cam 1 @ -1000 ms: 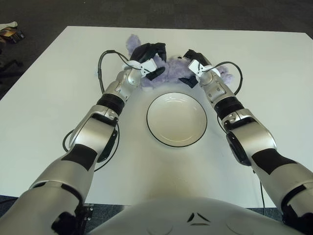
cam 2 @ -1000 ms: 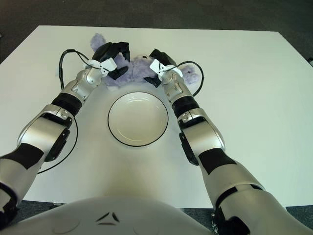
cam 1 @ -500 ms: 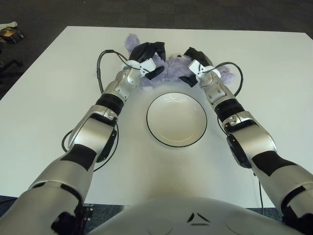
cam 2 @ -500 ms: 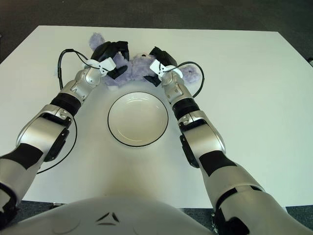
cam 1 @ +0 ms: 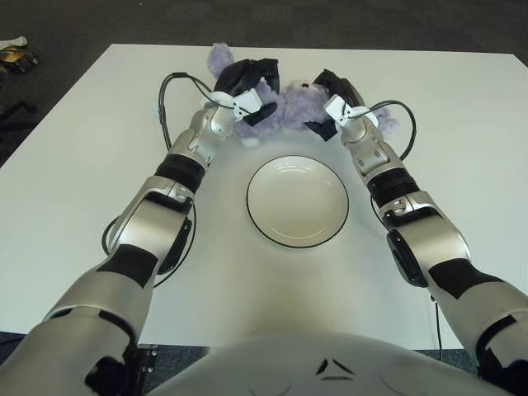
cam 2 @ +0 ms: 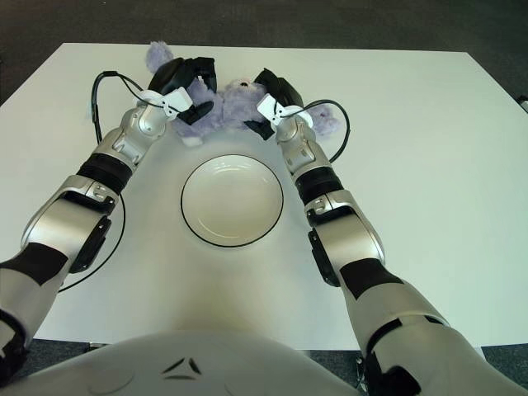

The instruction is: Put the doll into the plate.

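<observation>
Both of the robot's hands are clamped onto a fuzzy purple doll (cam 1: 290,105) at the far side of the white table (cam 1: 74,206), just beyond a white plate (cam 1: 298,200) with a thin dark rim. The left hand (cam 1: 247,82) has its dark fingers curled over the doll's left end, near one floppy ear that sticks up behind the hand. The right hand (cam 1: 334,97) grips the other end, fingers wrapped around the plush, with a bit of purple showing past it on the right. The doll's pale face shows between the two hands, turned upward.

Compared with a second ago, the doll sits higher and a little farther back in the view. Earlier it lay flatter, low against the tabletop close to the plate's far rim; now there is a clear strip of white table between the doll and the plate, and a small foot or paw hangs down beneath the left hand. Both hands have risen with it, and the forearms reach out straighter. The grip on each side looks the same as before.

The plate has not moved; it lies between the two forearms, with nothing in it. Black cables (cam 1: 162,95) loop out from each wrist over the table.
</observation>
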